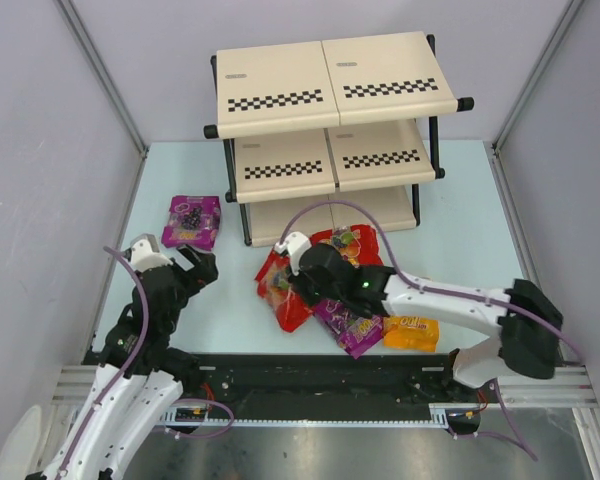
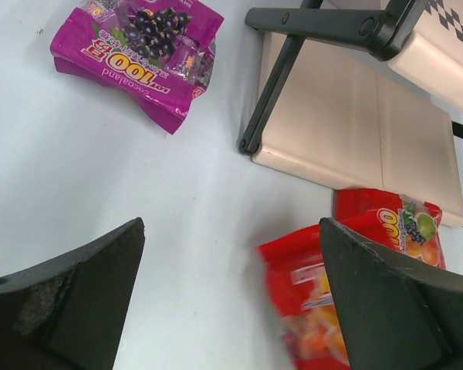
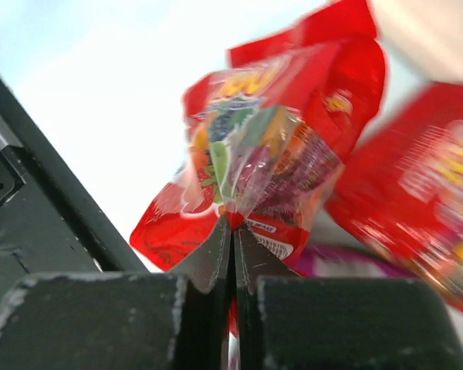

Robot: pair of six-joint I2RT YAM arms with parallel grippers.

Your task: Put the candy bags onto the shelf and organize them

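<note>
Gripping a glossy, crinkled red pouch (image 3: 270, 146), right gripper (image 3: 233, 230) pinches tight; left gripper (image 2: 231, 227) gapes.

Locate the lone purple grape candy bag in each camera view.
Top external: the purple grape candy bag lies left of centre, left of the shelf.
Left wrist: top left corner.
Right wrist: not in it.
Shared landmark: the shelf's front-left leg, right of the bag in both.

Red candy bag (image 3: 285, 131) between tight tool (image 3: 233, 225) tips, perhaps its edge.
</note>
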